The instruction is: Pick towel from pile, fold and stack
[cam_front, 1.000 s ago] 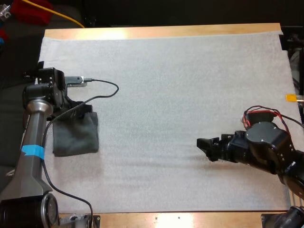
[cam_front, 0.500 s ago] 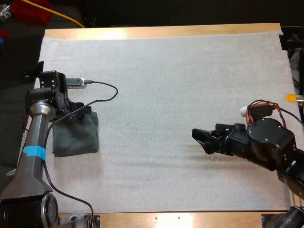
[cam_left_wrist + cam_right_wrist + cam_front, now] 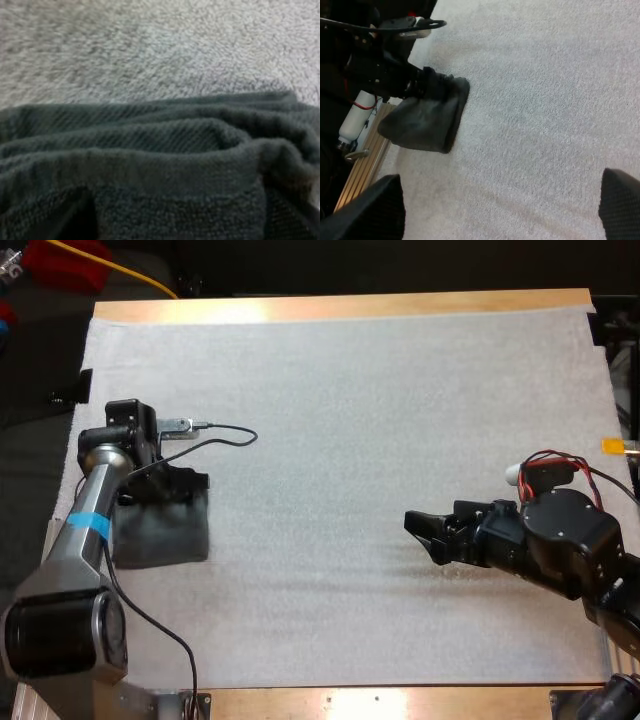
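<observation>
From the high view, the towel (image 3: pixel 160 530) lies at the middle left of the frame, a folded dark bundle near the left edge of the mat (image 3: pixel 380 420). Our left gripper (image 3: pixel 186 483) sits on its upper edge; we cannot tell whether it is clamped there or released. Our right gripper (image 3: pixel 425 533) hovers over bare mat at the lower right, well apart from the towel. The bundle looks nearly square here, so we pick no long axis from this view.

In the left wrist view, the towel (image 3: pixel 160 165) shows stacked layers whose ridged folds run across the view, with mat (image 3: pixel 160 45) beyond.

In the right wrist view, our right gripper (image 3: pixel 497 200) stands spread wide and empty. The towel (image 3: pixel 427 117) seems to stretch from the left gripper (image 3: pixel 422 82) toward the wooden edge of the table (image 3: pixel 362 175).

Our worry: lifting by one edge could let loose layers slip and unfold the bundle, or drag it off the mat's side.
</observation>
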Robot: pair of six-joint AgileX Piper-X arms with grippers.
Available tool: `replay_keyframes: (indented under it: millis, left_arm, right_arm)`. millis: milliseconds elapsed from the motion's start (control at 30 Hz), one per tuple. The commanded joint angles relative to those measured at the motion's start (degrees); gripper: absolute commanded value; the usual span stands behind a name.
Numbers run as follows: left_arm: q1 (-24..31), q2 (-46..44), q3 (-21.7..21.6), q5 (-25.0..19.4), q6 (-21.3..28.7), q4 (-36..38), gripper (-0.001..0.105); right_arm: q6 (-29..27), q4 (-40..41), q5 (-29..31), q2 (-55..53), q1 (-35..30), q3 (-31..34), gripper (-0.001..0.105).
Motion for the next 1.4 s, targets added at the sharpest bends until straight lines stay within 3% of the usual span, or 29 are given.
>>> replay_keyframes:
  millis: [0, 300, 367, 567, 600, 700, 733, 900, 1033, 1133, 1233, 1267, 1367]
  left_arm:
    - [-0.04, 0.48, 0.01, 0.26, -0.41, -0.24, 0.066]
    - [-0.04, 0.47, -0.90, 0.31, 0.15, 1.76, 0.066]
    - [-0.04, -9.89, -1.53, 0.15, 1.39, 7.05, 0.066]
    - [-0.04, -12.56, -1.38, -1.33, 1.57, 9.56, 0.066]
    - [-0.04, -12.56, -0.42, -3.42, 1.57, 9.57, 0.066]
    - [-0.04, -12.56, 1.69, -4.19, 1.57, 8.39, 0.066]
    - [0.31, -10.61, 6.93, 1.82, 0.92, 0.55, 0.066]
    - [0.31, -2.97, 6.96, 2.82, 0.64, 0.91, 0.066]
    - [0.31, -2.15, 6.84, 2.96, 0.64, 1.58, 0.066]
    - [0.31, -17.41, 6.48, 2.73, 1.52, 6.43, 0.066]
    - [0.31, -20.83, 6.48, 2.27, 1.61, 8.47, 0.066]
    - [0.31, -22.90, 6.48, 0.54, 1.61, 7.62, 0.066]
    - [0.31, -22.75, 6.48, 0.74, 1.61, 2.19, 0.066]
  right_arm:
    - [0.18, 0.03, -0.42, -0.29, -0.07, -0.49, 0.077]
    - [0.18, 0.03, -0.42, -0.29, -0.07, -0.49, 0.077]
    - [0.18, 0.08, -0.42, -0.29, -0.07, 0.21, 0.077]
    - [0.18, 0.91, -0.42, -0.17, -0.07, 0.23, 0.077]
    - [0.18, 0.91, -0.42, -0.17, -0.07, 0.23, 0.077]
    - [0.18, 0.91, -0.42, -0.17, -0.07, 0.23, 0.077]
    - [0.18, 0.91, -0.42, -0.17, -0.07, 0.23, 0.077]
    - [0.28, 0.91, -0.42, -0.17, -0.07, 0.23, 0.077]
    - [0.28, 0.91, -0.42, -0.17, -0.07, 0.23, 0.077]
    - [0.28, 0.91, -0.42, -0.17, -0.07, 0.23, 0.077]
    - [0.28, 0.91, -0.42, -0.17, -0.07, 0.23, 0.077]
    - [0.28, 0.91, -0.47, -0.17, -0.07, 0.23, 0.077]
    - [0.28, 0.91, -1.41, -0.17, -0.07, 0.23, 0.077]
